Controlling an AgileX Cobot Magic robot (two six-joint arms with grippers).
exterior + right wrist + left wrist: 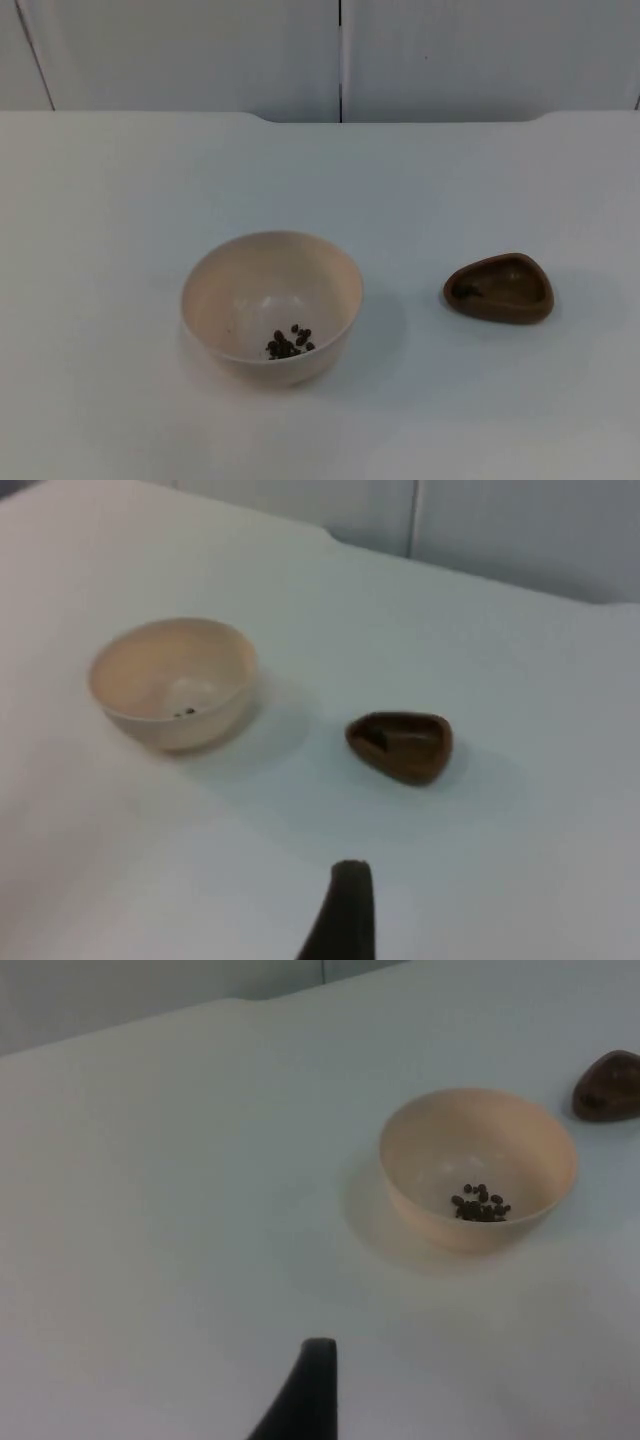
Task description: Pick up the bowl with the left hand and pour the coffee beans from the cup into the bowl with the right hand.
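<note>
Bowl (271,306): cream, upright on white table (120,200), coffee beans (288,342) inside | Cup (499,288): brown, well apart to its right | Left gripper (308,1390), right gripper (345,910): empty, open or closed unreadable

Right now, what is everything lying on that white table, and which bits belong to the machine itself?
Bowl: one, pale cream, standing upright on the table, left of the cup.
Coffee beans: a small dark brown heap, in the bottom of the bowl.
Cup: one, brown and shallow, standing on the table to the right of the bowl, apart from it; a few dark bits inside at one end.
Table: one, white, under everything.
Wall: grey panels, behind the table's far edge.
Left end effector: one black fingertip, back from the bowl, touching nothing.
Right end effector: one black fingertip, back from the cup, touching nothing.
</note>
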